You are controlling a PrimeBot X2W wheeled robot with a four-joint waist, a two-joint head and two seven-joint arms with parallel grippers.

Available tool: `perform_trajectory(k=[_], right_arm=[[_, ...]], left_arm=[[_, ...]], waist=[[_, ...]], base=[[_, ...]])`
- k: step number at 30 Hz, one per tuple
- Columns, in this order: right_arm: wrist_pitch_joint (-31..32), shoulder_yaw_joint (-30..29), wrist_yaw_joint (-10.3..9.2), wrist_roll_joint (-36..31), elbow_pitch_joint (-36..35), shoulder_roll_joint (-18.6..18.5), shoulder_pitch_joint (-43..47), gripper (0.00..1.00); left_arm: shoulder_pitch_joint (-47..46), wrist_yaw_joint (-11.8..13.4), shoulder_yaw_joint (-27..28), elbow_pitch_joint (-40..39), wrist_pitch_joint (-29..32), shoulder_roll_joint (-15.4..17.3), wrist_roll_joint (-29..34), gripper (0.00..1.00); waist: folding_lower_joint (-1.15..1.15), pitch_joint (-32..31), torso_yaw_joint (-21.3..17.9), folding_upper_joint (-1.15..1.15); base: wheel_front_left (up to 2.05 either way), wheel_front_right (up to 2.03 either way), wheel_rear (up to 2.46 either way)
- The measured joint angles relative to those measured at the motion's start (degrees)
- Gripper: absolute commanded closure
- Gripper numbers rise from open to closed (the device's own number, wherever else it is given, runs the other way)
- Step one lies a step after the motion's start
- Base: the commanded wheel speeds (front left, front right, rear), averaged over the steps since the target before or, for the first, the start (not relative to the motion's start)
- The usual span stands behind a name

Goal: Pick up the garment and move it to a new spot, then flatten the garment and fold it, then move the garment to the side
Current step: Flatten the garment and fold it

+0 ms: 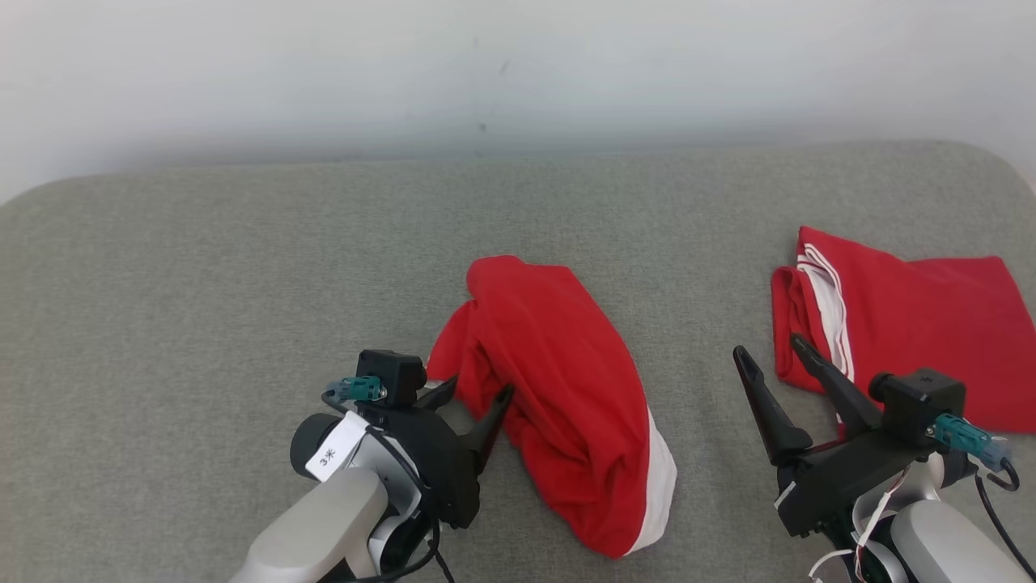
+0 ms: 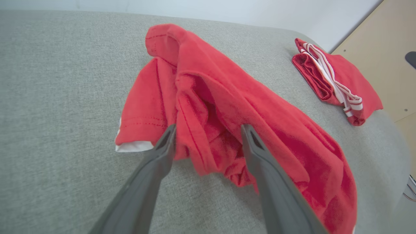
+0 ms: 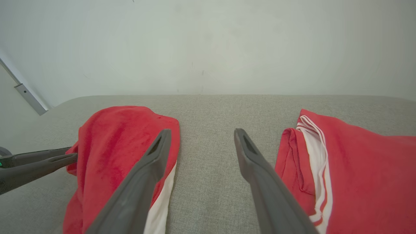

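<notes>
A crumpled red garment point(image 1: 558, 380) point(image 2: 227, 107) point(image 3: 110, 146) with a white hem lies in a heap at the middle of the grey padded surface point(image 1: 243, 283). My left gripper point(image 1: 477, 390) point(image 2: 208, 130) stands open at the heap's left edge. Its two fingers straddle a bunched fold of red cloth low on the surface. My right gripper point(image 1: 769, 348) point(image 3: 202, 132) is open with nothing in it, over bare grey fabric to the right of the heap. In the right wrist view the left gripper point(image 3: 70, 156) touches the heap's left side.
A second red garment with white stripes point(image 1: 906, 324) point(image 2: 334, 74) point(image 3: 357, 162) lies folded at the right end of the surface, just right of my right gripper. A pale wall runs behind. A beige panel point(image 2: 383, 48) stands beyond the right edge.
</notes>
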Motion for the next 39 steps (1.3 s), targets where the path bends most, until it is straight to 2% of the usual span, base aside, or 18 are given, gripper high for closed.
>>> perform_trajectory(k=[1,2,3,8,14,21,30,35,39], right_arm=[[0.01,-0.03,0.0,-0.01,-0.01,-0.03,0.01,0.0],[0.01,-0.05,0.0,-0.01,-0.08,-0.07,0.01,0.0],[0.01,-0.1,0.0,-0.01,-0.16,-0.11,0.01,0.0],[-0.26,-1.34,-0.34,-0.01,-0.13,-0.78,0.05,0.0],[-0.68,-0.75,-0.33,-0.01,0.45,-0.04,-0.07,0.0],[-0.99,-0.14,-0.23,-0.01,1.15,0.23,-0.28,0.0],[-1.34,-0.05,0.0,-0.01,1.81,0.46,0.02,0.0],[-1.58,-0.83,-0.01,0.0,1.78,-0.07,0.24,0.0],[-1.59,-1.14,-0.08,0.0,1.87,-0.51,0.21,0.0]], left_arm=[[-0.23,-0.21,-0.01,0.59,0.01,-0.19,0.0,0.05],[-0.52,-0.2,-0.08,1.32,0.12,-0.44,0.0,0.91],[-0.81,-0.21,-0.41,1.98,0.2,-0.44,0.04,1.0],[-2.64,-0.63,-1.22,3.68,0.0,-0.44,1.19,1.0],[-8.92,0.18,-1.99,3.7,-3.53,-0.85,5.1,1.0],[-10.67,0.36,-4.37,-1.45,-6.48,-3.04,7.77,1.0],[-6.63,-0.71,-11.06,-6.04,-6.91,-3.36,8.84,1.0],[-2.18,-1.7,-17.3,-13.94,-5.95,-2.8,7.49,1.0],[-1.6,-1.71,-17.17,-18.29,-5.34,-2.69,4.44,1.0]], waist=[[0.0,0.22,-0.28,0.0],[0.0,0.45,-0.57,0.0],[0.0,0.67,-0.84,0.0],[0.0,1.78,-1.7,0.0],[0.0,1.34,-1.25,0.0],[0.0,0.53,-1.37,0.0],[0.0,-0.35,-2.57,0.0],[0.0,-0.22,-2.94,0.0],[0.0,-0.16,-2.56,0.0]], base=[[0.0,0.0,0.0],[0.0,0.0,0.0],[0.0,0.0,0.0],[0.0,0.0,0.0],[0.0,0.0,0.0],[0.0,0.0,0.0],[0.0,0.0,0.0],[0.0,0.0,0.0],[0.0,0.0,0.0]])
